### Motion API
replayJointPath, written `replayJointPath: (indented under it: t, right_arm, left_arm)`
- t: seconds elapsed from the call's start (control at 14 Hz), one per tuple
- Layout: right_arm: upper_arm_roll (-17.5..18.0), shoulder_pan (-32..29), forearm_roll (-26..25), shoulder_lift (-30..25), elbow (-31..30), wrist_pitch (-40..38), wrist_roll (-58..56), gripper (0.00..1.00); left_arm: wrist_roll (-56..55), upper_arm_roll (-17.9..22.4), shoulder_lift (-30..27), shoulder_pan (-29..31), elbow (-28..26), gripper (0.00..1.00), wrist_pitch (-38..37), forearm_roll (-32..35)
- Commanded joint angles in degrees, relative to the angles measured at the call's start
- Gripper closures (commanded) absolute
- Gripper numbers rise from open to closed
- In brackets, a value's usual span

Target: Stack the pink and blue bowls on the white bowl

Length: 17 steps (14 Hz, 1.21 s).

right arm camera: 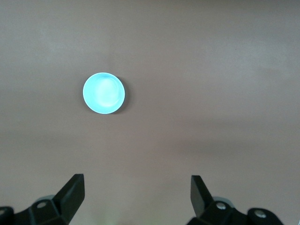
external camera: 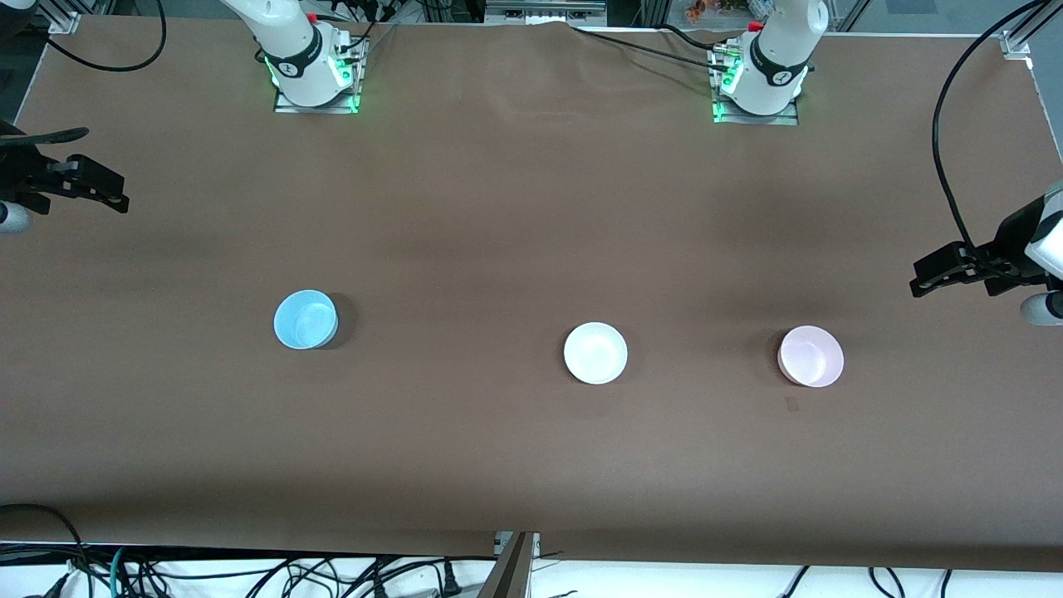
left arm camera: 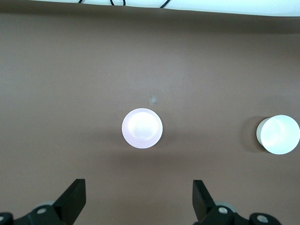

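No readable text, label, brand, number or sign anywhere. Bowls plain, no print. Each arm's base joint (external camera: 292, 65) carries a small round dark emblem, too small to make out. A faint small square mark shows on the brown bench (external camera: 792, 404) surface, no characters legible on it.

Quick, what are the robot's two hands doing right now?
Left gripper: open, holding nothing, up over the table's end near the pink bowl.
Right gripper: open, holding nothing.
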Motion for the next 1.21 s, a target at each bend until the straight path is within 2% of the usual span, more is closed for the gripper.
replayJointPath:
  t: [0.0,0.43,0.86,1.0,1.14]
  right_arm:
    - [0.24,0.0,-0.51,0.19,0.83,-0.23,-0.15,0.0]
    - [0.24,0.0,-0.51,0.19,0.83,-0.15,-0.15,0.0]
    - [0.24,-0.09,-0.51,0.19,0.83,-0.14,-0.15,0.0]
    - [0.24,-0.09,-0.51,0.19,0.83,-0.14,-0.15,0.0]
    - [0.24,-0.09,-0.51,0.28,0.83,-0.14,-0.15,0.0]
  left_arm:
    - [1.41,-0.09,0.29,0.07,1.29,0.0,-1.17,-0.09]
    - [0.79,0.09,0.47,-0.02,1.2,0.0,-0.91,0.53]
    - [1.49,0.26,0.82,0.86,-2.65,0.0,-0.21,0.27]
    - [1.76,0.27,2.13,1.82,-5.2,0.0,3.9,0.36]
    - [1.76,0.27,2.32,3.05,-10.02,0.0,10.3,0.27]
